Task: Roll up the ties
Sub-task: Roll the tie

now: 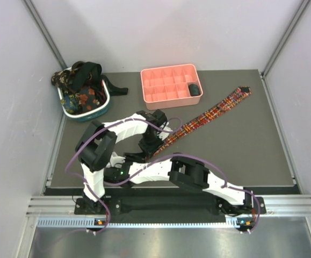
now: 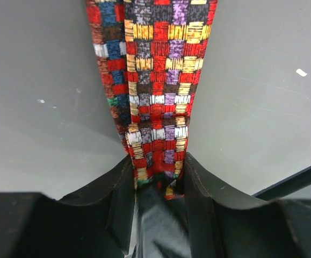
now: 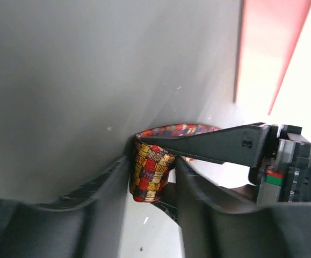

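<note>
- Red-yellow-dark plaid fabric necktie [image 1: 209, 114] lies flat on grey table [image 1: 241, 150], running diagonally from upper right of the top view down to centre, where both grippers meet.
- Left gripper [image 2: 158, 174] pinches the necktie's near end, with fabric wedged between both fingers.
- Right gripper [image 3: 151, 177] is pressed onto a small curled-over loop of that same end; the loop touches both fingers.
- Pink plastic compartment tray [image 1: 168, 101] sits top centre, with a dark rolled item [image 1: 194, 90] in its lower-right compartment.
- Teal-and-white oval basket [image 1: 88, 114] sits upper left, dark floral ties [image 1: 84, 98] piled inside, black tie [image 1: 117, 90] trailing off its right side.
</note>
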{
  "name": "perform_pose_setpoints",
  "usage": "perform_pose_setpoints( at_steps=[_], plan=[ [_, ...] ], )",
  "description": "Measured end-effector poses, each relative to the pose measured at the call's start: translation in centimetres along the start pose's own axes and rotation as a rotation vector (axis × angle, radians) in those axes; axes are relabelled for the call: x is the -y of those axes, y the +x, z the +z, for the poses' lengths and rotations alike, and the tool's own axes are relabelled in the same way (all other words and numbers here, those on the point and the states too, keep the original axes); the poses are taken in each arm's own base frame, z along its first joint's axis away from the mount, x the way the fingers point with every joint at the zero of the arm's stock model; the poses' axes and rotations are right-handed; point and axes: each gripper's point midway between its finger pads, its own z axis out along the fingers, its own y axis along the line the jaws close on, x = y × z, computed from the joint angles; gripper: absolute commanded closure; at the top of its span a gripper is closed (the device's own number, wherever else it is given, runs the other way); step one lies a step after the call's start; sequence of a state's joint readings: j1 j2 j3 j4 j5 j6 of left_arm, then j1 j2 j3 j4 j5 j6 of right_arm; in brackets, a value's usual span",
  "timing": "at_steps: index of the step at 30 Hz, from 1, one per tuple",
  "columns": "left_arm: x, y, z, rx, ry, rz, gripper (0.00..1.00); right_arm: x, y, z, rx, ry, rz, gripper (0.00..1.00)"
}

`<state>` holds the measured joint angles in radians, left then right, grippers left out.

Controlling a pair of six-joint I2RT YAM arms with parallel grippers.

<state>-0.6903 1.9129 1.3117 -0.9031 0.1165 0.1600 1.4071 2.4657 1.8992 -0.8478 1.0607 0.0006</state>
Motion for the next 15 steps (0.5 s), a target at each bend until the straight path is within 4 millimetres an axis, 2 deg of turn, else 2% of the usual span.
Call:
perform_pose_setpoints(
  at_steps=[1,4,7,8,10,11,15],
  plan=[
    [0.04,0.04,0.07,-0.005,0.003,-0.002,0.57,-0.1,0.1,-0.01,-0.003,-0.005,0.002,0.69],
    [0.08,0.27,0.28,-0.021,0.006,-0.005,0.57,-0.65,0.32,0.1,-0.01,-0.017,0.013,0.71],
    [0.11,0.31,0.19,-0.024,0.007,-0.006,0.56,-0.78,0.34,0.09,-0.01,-0.016,0.019,0.8],
    [0.12,0.38,0.18,-0.027,0.007,-0.007,0.55,-0.87,0.35,0.1,-0.01,-0.018,0.023,0.84],
    [0.14,0.45,0.14,-0.03,0.008,-0.007,0.52,-1.06,0.48,0.13,-0.011,-0.016,0.02,0.85],
    [0.15,0.47,0.11,-0.031,0.008,-0.006,0.47,-1.06,0.53,0.13,-0.011,-0.013,0.017,0.89],
    [0.17,0.31,-0.22,-0.03,0.011,-0.005,0.39,-1.05,0.88,0.15,-0.011,0.007,-0.005,0.91]
  ],
)
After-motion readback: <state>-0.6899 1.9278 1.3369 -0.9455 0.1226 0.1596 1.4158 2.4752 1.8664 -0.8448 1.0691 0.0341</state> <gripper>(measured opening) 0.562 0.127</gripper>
